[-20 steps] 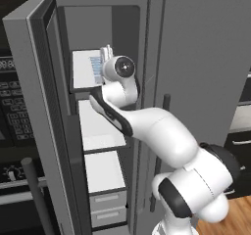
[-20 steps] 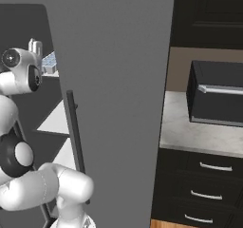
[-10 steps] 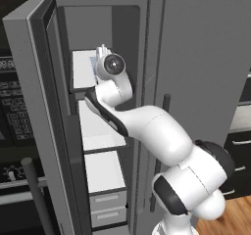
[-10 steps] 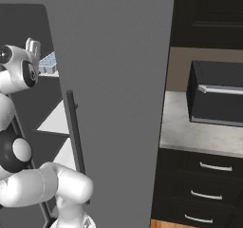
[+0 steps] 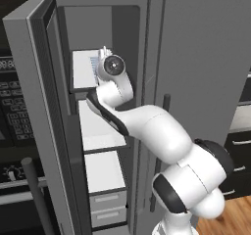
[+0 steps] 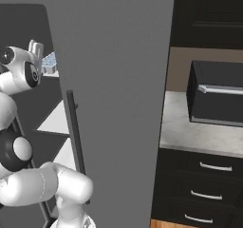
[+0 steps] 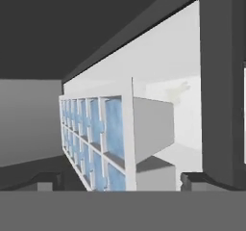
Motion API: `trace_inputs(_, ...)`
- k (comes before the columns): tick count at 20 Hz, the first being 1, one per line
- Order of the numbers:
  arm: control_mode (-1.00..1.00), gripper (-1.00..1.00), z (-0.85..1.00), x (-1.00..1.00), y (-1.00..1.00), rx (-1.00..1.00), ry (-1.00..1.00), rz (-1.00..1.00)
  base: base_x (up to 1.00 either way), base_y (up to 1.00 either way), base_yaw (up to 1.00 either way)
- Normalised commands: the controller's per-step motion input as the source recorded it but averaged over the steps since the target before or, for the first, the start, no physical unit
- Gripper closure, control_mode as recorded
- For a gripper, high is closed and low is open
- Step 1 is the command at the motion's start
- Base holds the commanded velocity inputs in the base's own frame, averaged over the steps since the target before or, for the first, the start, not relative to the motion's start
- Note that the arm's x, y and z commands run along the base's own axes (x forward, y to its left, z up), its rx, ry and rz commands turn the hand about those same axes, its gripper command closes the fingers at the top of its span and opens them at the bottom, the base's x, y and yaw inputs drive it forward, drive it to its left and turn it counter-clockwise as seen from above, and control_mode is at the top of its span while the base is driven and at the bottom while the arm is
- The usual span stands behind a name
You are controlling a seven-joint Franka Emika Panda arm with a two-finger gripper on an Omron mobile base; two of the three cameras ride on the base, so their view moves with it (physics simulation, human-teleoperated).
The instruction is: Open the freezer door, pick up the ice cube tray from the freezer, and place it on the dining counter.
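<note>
On the top shelf [image 5: 82,71] of the freezer [image 5: 100,131], upper left of the left base frame: ice cube tray [image 7: 93,141], white grid of pale blue cubes. Change since a second ago: arm has reached deeper in, jaws now short of the tray's end, spread wide, not yet gripping. Judged: grasp is the step in hand; freezer door [image 5: 34,126] already swung open. Gripper [image 5: 103,58] at shelf level. Lower shelves appear bare; two grey drawers [image 5: 107,208] shut, contents hidden.
</note>
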Motion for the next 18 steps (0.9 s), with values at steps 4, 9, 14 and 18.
trace_inputs(4,-1.0,-1.0,-0.08,0.06,-0.04,0.0,0.0,-0.13,0.0,0.0,0.0)
trace_inputs(9,-1.0,-1.0,0.0,0.18,0.0,0.0,0.01,-0.11,0.0,0.0,0.0)
trace_inputs(14,-1.0,-1.0,0.0,0.11,-0.11,0.0,0.05,-0.07,0.0,0.0,0.0)
trace_inputs(18,-1.0,-1.0,-0.11,0.06,-0.07,0.0,0.01,-0.01,0.0,0.0,0.0)
